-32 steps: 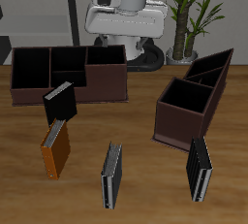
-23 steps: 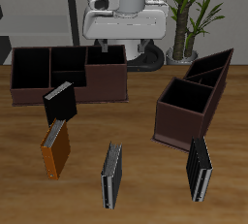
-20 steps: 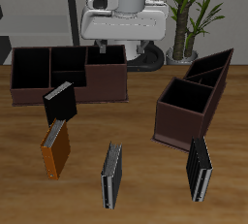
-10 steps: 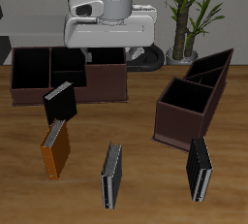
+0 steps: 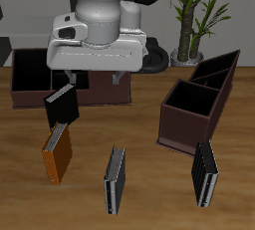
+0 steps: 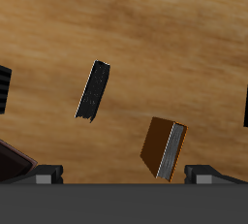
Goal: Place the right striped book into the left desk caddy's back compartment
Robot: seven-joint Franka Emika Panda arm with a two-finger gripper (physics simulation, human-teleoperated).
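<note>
While the fingers hang spread and empty, approach is under way; next, descend on the striped book at six o'clock.

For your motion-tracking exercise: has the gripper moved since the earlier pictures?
Yes. The gripper has come forward toward the table's front edge, now covering much of the long brown caddy it earlier sat behind.

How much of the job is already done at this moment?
Nothing is done: the right striped book lies untouched near the front edge of the table. The gripper hangs open and empty, farther back. Left: grasping the book and placing it in the left desk caddy's back compartment.
</note>
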